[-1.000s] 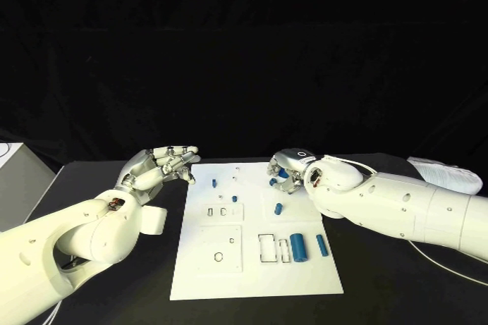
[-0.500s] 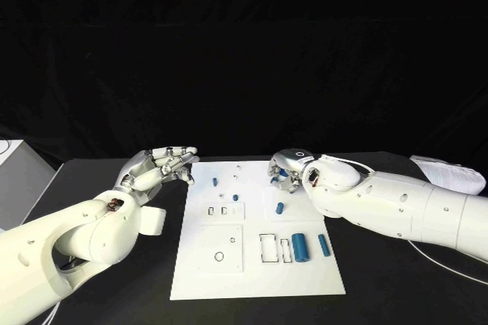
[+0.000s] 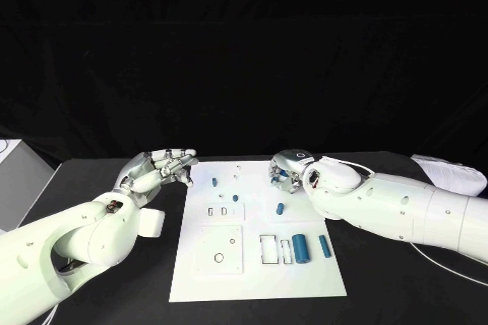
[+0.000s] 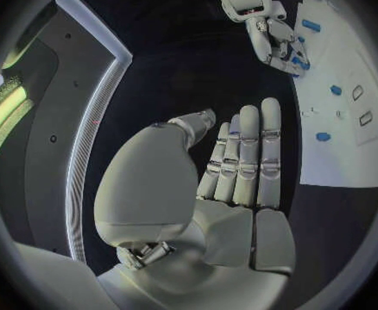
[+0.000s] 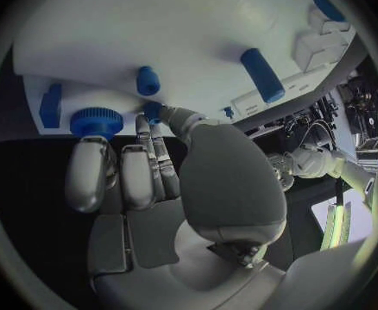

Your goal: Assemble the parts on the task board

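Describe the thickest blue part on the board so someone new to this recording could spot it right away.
Start at the white task board in the middle of the black table, then go to its near right area, beside the rectangular cut-outs. There two blue parts lie side by side: the thick blue cylinder and a slim blue bar to its right. The cylinder is clearly the fatter of the pair.

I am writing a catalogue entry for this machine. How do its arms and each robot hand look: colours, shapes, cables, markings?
Both arms are smooth, rounded white shells. Each ends in a silver robot hand: the left robot hand has pale grey segmented fingers, and the right robot hand has a black ring mark on its wrist cap. A thin white cable trails beside the right arm.
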Controlling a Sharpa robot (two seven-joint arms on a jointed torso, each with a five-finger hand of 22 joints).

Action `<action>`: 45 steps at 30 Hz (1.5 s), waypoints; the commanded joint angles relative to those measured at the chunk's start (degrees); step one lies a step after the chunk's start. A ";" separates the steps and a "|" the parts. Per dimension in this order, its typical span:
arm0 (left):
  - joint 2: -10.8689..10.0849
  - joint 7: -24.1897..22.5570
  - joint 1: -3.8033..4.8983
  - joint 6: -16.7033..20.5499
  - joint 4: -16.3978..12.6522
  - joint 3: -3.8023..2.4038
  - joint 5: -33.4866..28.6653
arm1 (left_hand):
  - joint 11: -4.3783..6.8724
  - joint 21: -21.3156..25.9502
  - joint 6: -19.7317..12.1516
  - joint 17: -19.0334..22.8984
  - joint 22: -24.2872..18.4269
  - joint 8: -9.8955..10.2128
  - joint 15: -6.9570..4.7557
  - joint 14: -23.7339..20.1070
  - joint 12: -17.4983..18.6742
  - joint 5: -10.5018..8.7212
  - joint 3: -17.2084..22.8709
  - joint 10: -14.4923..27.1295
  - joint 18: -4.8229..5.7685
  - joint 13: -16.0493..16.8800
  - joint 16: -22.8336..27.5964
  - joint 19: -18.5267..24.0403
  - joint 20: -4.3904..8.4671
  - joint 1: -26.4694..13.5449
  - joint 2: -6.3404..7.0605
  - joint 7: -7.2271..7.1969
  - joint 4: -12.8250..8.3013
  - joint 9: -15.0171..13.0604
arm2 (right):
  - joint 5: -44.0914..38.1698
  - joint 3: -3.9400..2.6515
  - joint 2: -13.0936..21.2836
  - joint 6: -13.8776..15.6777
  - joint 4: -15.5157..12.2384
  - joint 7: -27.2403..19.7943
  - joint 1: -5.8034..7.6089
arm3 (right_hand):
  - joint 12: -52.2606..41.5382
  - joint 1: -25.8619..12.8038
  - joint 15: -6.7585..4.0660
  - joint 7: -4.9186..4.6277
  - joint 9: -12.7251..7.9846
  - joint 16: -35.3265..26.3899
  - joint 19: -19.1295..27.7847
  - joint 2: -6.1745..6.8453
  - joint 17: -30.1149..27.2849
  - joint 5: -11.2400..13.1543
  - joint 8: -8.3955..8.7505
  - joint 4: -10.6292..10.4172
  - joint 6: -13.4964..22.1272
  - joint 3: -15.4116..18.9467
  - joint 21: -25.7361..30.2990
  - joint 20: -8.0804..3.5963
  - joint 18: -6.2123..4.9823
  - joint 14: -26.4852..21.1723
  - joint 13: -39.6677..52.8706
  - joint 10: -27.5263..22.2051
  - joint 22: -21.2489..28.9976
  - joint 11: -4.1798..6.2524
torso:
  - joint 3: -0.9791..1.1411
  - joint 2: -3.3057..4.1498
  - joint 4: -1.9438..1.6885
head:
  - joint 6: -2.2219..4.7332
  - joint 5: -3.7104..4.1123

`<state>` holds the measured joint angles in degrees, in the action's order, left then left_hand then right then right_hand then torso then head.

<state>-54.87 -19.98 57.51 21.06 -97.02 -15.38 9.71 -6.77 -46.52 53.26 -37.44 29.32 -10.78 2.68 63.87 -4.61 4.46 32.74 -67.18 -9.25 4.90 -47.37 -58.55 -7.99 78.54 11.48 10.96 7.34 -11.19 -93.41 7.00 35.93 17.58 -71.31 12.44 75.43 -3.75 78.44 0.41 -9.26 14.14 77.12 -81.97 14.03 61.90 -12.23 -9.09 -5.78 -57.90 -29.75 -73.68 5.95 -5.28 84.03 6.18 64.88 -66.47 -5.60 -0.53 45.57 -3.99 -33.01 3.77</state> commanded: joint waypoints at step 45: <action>-0.17 -0.23 0.00 -0.44 -0.12 -0.07 0.29 | -0.20 -0.99 -0.50 -0.13 0.56 -0.25 -0.01 -0.43 0.01 -0.24 0.78 0.26 -1.20 0.13 -0.63 0.74 -0.01 -0.27 -0.41 0.00 -0.43 -0.23 | -3.62 -0.47 -5.09 16.43 1.80 3.78 0.08 | -1.24 2.42 -1.36 1.32 3.79 1.60 -2.36 -1.87 0.47 2.46 -3.23 3.73 -3.85 -5.74 -5.61 -1.14 2.07 1.17 2.70 7.09 -7.77 1.81 | -0.52 1.28 -0.68 | 1.76 0.76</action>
<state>-55.09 -19.78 57.50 21.06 -96.95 -15.40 9.79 -6.78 -47.32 53.26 -37.51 29.78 -10.78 2.68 63.88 -4.61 4.46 33.21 -67.18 -9.25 4.98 -47.82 -58.13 -8.00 78.54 11.47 10.96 6.87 -11.35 -95.92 6.56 31.16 31.29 -69.80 15.77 75.47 -4.69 80.55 -0.44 -7.89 17.84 78.46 -84.00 11.93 62.33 -9.71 -12.18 -2.44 -61.71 -35.44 -78.96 5.15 -4.39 84.02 7.54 68.96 -74.19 -6.39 -0.99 46.73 -4.63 -31.37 4.50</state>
